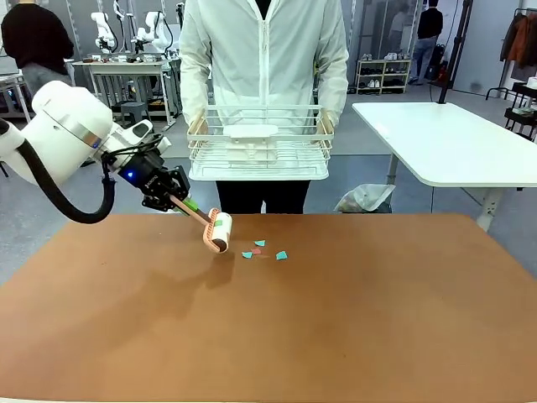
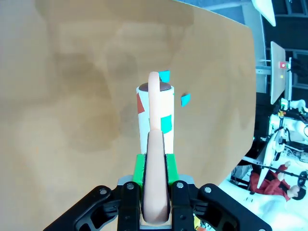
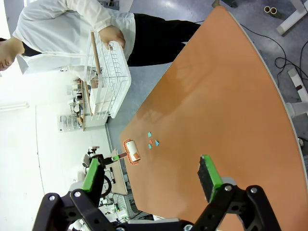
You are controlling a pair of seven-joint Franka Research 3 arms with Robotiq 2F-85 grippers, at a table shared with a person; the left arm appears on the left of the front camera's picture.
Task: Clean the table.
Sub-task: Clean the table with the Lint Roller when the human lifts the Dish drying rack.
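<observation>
Lab room w/ grey floor. A large table with a flat, matte reddish-brown top (image 1: 352, 319) took up the near half of the front view with the lint roller held above it. That lint roller (image 1: 220, 232), a white sticky drum on a long peach-pink plastic handle, was held tilted, drum down but clear of the table top & handle rising back to the left.

The left gripper (image 1: 172, 200), black w/ green pads (image 2: 139, 168), was clamped on the roller's handle. Its fingers were narrow, one pad on each side of the handle. One teal bit & one reddish bit of paper were stuck to the roller's drum.

Small loose teal paper scraps (image 1: 281, 255) lay on the table just right of the roller's drum, close but apart from it, w/ a reddish scrap (image 1: 256, 250) among them.

The right gripper (image 3: 150, 173) hung above the table, well apart from the roller. Its fingers were spread wide & held nothing.

Beyond the roller, past the table's far edge, a person in a white zip jacket (image 1: 264, 50) held a white wire basket (image 1: 260, 109) by its ends, clear of the table top. One hand (image 1: 198, 126) gripped the end nearer the roller. Sth pale lay inside the basket; couldn't tell what. A smaller white-topped table (image 1: 453, 143) stood far right of the roller, behind the brown one.
</observation>
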